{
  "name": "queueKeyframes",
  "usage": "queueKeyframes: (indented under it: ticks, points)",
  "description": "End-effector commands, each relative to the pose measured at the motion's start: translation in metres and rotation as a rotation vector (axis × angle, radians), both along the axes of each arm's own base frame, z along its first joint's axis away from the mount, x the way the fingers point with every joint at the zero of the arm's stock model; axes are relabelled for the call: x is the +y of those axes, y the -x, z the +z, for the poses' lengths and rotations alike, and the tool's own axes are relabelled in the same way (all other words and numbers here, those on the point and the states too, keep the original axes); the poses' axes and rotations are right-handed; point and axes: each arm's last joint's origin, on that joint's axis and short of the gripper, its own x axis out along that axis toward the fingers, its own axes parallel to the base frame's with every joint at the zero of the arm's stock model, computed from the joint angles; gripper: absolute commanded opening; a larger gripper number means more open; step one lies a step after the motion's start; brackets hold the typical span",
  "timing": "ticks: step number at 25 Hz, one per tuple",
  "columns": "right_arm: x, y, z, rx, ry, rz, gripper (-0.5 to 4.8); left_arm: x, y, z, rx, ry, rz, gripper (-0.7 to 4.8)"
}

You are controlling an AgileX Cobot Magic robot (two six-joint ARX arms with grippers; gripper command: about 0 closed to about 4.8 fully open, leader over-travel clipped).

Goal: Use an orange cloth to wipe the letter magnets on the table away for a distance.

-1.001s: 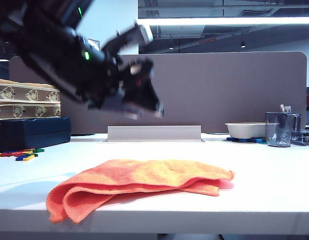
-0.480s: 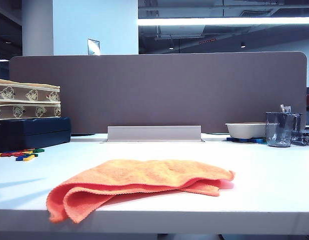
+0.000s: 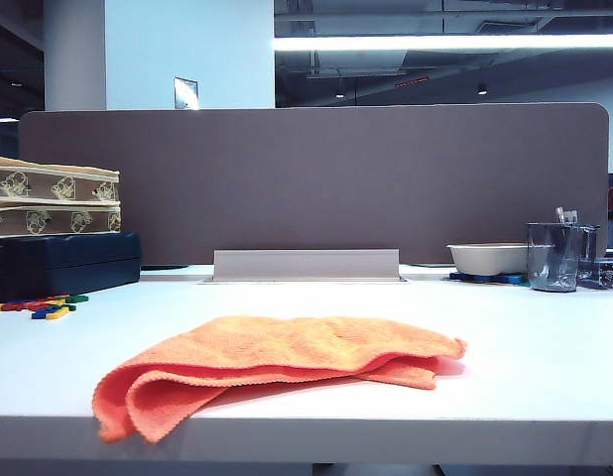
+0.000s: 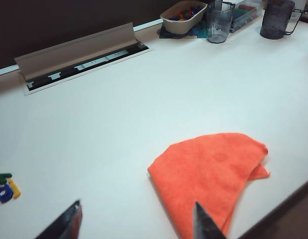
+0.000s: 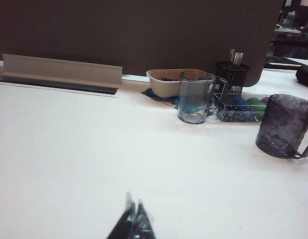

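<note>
The orange cloth (image 3: 277, 362) lies folded and creased near the front edge of the white table (image 3: 525, 347); the left wrist view shows the orange cloth (image 4: 214, 172) too. The letter magnets (image 3: 44, 305) lie in a small heap at the far left of the table, and the letter magnets (image 4: 5, 185) show in part in the left wrist view. My left gripper (image 4: 136, 211) hangs open high above the table, one fingertip over the cloth's edge, nothing between the fingers. My right gripper (image 5: 133, 201) is shut and empty above bare table. Neither arm shows in the exterior view.
A brown partition (image 3: 316, 178) and a cable tray lid (image 3: 306, 264) close the back. Boxes (image 3: 54, 203) on a dark case (image 3: 63, 263) stand at the left. At the right are a white bowl (image 3: 485, 258), a clear cup (image 5: 194, 97), a dark mug (image 5: 283, 127) and a pen holder (image 5: 231, 74).
The left arm, which filled the upper left of the exterior view a second ago, has pulled out of that view. Cloth and magnets have not moved.
</note>
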Motion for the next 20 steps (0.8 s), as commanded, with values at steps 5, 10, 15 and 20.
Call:
queueKeyframes:
  ticks: [5, 10, 15, 20]
  points:
    - [0.000, 0.000, -0.001, -0.012, -0.002, -0.001, -0.05, 0.016, 0.017, -0.005, -0.032, 0.014, 0.027, 2.79]
    - [0.000, 0.000, -0.001, -0.012, -0.002, -0.001, -0.05, 0.005, 0.005, -0.032, -0.075, 0.053, 0.023, 2.79]
    - [0.000, 0.000, -0.001, -0.012, -0.002, -0.001, -0.05, -0.007, -0.009, -0.077, -0.089, 0.079, 0.026, 2.78]
    - [0.000, 0.000, -0.001, -0.011, -0.002, -0.001, -0.05, -0.009, -0.013, -0.105, -0.038, 0.101, 0.056, 2.78]
